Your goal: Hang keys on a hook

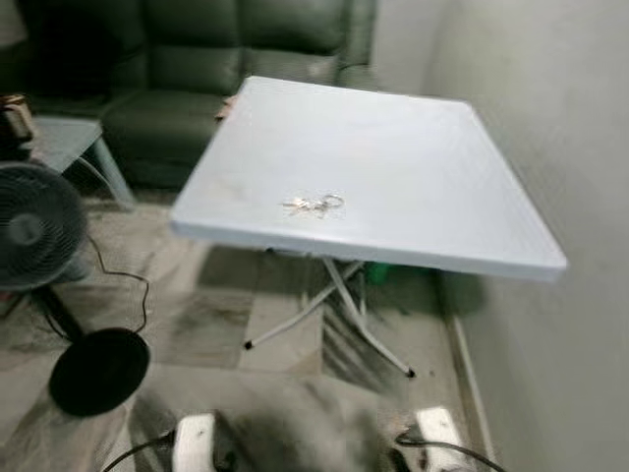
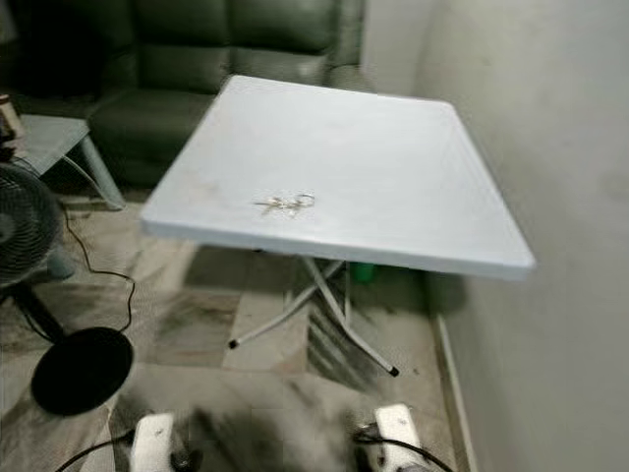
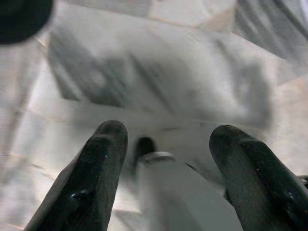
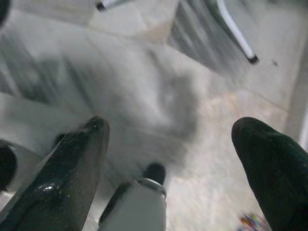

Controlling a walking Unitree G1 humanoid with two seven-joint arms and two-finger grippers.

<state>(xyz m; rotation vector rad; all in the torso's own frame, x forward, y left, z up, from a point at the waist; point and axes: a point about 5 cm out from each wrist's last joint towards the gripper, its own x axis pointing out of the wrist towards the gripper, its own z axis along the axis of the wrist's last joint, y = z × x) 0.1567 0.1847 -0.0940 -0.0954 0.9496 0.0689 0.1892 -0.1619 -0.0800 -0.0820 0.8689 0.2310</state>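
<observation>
A small bunch of silver keys (image 1: pixel 314 205) on a ring lies on the white folding table (image 1: pixel 413 147), near its front edge and left of centre. Both arms hang low by my sides. In the left wrist view my left gripper (image 3: pixel 168 159) is open above the marbled floor, nothing between its black fingers (image 3: pixel 91 178). My right gripper (image 4: pixel 168 159) is open too, over the floor near a table leg foot (image 4: pixel 250 57). The wrist views are blurred by motion.
A dark green sofa (image 1: pixel 197 69) stands behind the table. A standing fan (image 1: pixel 34 226) with a round black base (image 1: pixel 98 369) and a trailing cable is on the left. A pale wall (image 1: pixel 580 147) runs along the right. A small side table (image 1: pixel 64 138) stands far left.
</observation>
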